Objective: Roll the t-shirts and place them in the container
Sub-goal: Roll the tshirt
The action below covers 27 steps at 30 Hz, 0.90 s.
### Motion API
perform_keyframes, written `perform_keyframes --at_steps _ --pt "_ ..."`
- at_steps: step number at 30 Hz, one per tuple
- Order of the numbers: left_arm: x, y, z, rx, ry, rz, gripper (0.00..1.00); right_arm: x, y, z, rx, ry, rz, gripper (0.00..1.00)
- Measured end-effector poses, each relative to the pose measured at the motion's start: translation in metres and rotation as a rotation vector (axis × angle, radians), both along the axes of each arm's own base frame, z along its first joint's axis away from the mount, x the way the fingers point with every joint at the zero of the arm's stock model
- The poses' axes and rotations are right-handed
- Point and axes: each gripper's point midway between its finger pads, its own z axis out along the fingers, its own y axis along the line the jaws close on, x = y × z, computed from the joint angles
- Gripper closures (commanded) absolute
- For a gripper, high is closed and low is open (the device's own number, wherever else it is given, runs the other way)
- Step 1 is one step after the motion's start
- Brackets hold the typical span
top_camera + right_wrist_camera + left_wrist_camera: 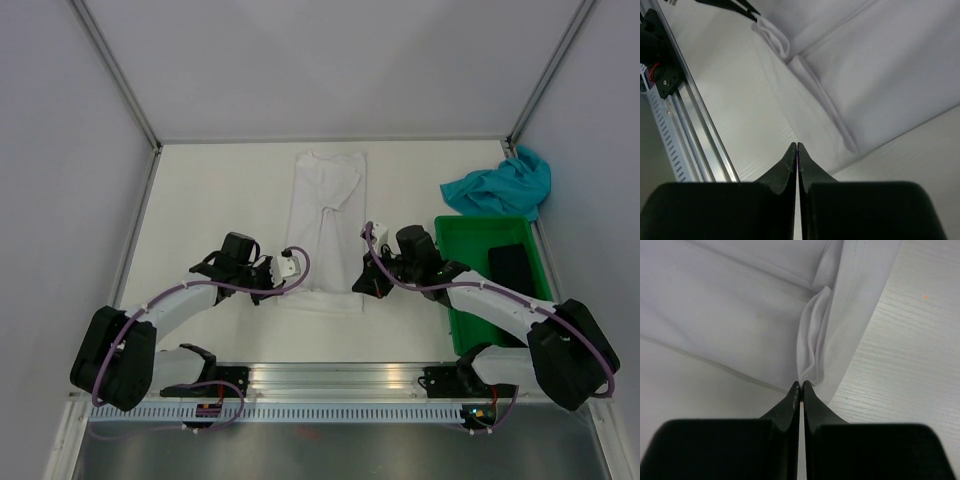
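A white t-shirt (327,225), folded into a long strip, lies flat in the middle of the table. Its near left corner (812,335) is bunched up into my left gripper (801,383), which is shut on that pinch of cloth. In the top view that gripper (283,282) sits at the strip's near left corner. My right gripper (797,145) is shut at the near right hem (815,125), with no cloth visibly between the tips; in the top view it (364,286) is at the near right corner. A teal t-shirt (500,186) lies crumpled at the back right.
A green bin (470,232) stands on the right, beside my right arm, with a dark object (510,265) inside. Grey walls enclose the table at the back and sides. A metal rail (330,378) runs along the near edge.
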Motion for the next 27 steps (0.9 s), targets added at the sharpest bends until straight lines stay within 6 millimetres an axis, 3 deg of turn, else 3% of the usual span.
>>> perform_keyframes --at_steps 4,9,13,17,19,22,27 --pt "0.004 0.003 -0.001 0.014 -0.009 0.028 0.91 -0.024 0.009 -0.03 -0.014 0.114 -0.024 0.99" --pt "0.009 0.003 -0.001 0.022 -0.026 0.048 0.84 -0.016 0.009 -0.056 -0.025 0.181 -0.136 0.99" --pt "0.011 0.004 -0.002 0.026 -0.032 0.062 0.69 -0.01 0.007 -0.075 -0.05 0.228 -0.201 0.99" --pt "0.017 0.007 -0.002 0.041 -0.052 0.1 0.8 -0.008 0.005 -0.089 -0.073 0.265 -0.239 0.99" --pt "0.031 0.016 -0.003 0.077 -0.105 0.163 0.83 -0.006 0.006 -0.089 -0.069 0.262 -0.251 0.99" --pt "0.049 0.029 0.0 0.123 -0.181 0.245 0.83 -0.004 0.005 -0.088 -0.069 0.262 -0.264 0.99" --pt "0.055 0.034 0.004 0.139 -0.214 0.273 0.84 -0.003 0.005 -0.089 -0.069 0.263 -0.273 0.99"
